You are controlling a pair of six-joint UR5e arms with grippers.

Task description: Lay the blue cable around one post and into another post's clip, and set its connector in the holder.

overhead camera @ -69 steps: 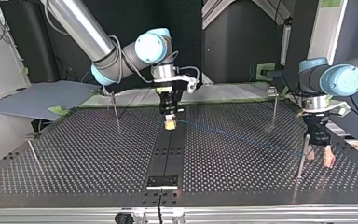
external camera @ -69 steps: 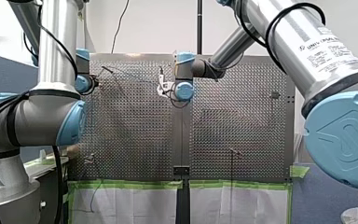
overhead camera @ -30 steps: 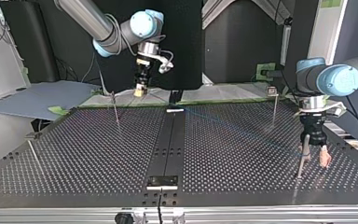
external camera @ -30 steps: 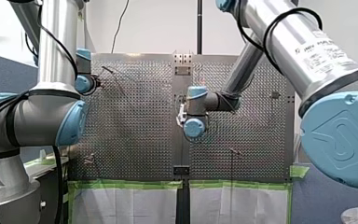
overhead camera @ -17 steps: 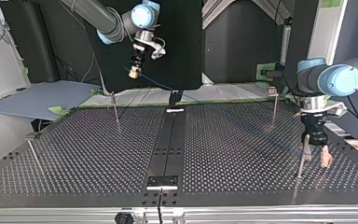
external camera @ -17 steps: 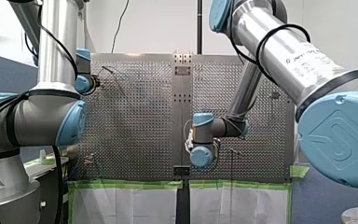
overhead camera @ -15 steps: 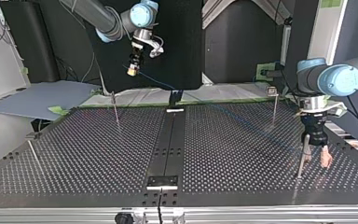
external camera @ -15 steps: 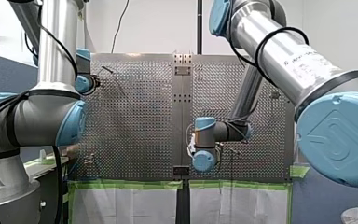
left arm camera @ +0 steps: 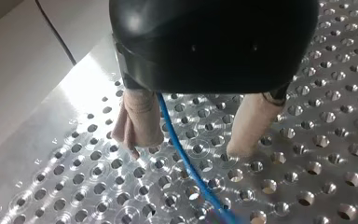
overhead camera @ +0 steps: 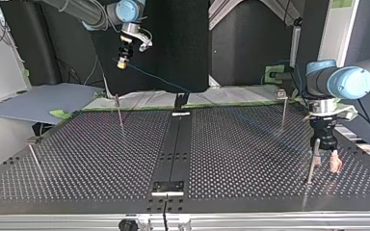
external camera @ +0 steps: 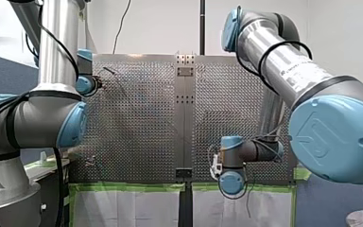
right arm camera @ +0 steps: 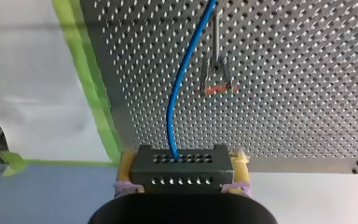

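R gripper (right arm camera: pixel 182 159), yellow pads, is clamped on the black perforated connector (right arm camera: pixel 182 170), one pad on each side. In the top view it hangs high and off the table (overhead camera: pixel 101 159), out past the far edge twd the far-left corner. The blue cable (right arm camera: pixel 179 88) leaves the connector's face and runs on across the holes. There it passes just beside a clip post (right arm camera: pixel 216 70) w/ an orange-red mark, but it is not in the clip. In the top view the cable slants down from the R gripper twd the middle of the far edge. Over the table it's too faint to follow.

L gripper (left arm camera: pixel 193 140), black w/ beige pads, has its fingers (left arm camera: pixel 137 121) spread apart and grips nothing. The cable threads btwn them, loose and close by one pad, then carries on over the table surface. In the top view this gripper sits low by the table's right edge, nr the near-right corner, w/ a thin post (overhead camera: pixel 310 173) right beside one finger. Can't tell if the cable goes round that post.

A black bracket (overhead camera: pixel 167 186) sits on the centre strip at the near edge, well apart from both grippers.
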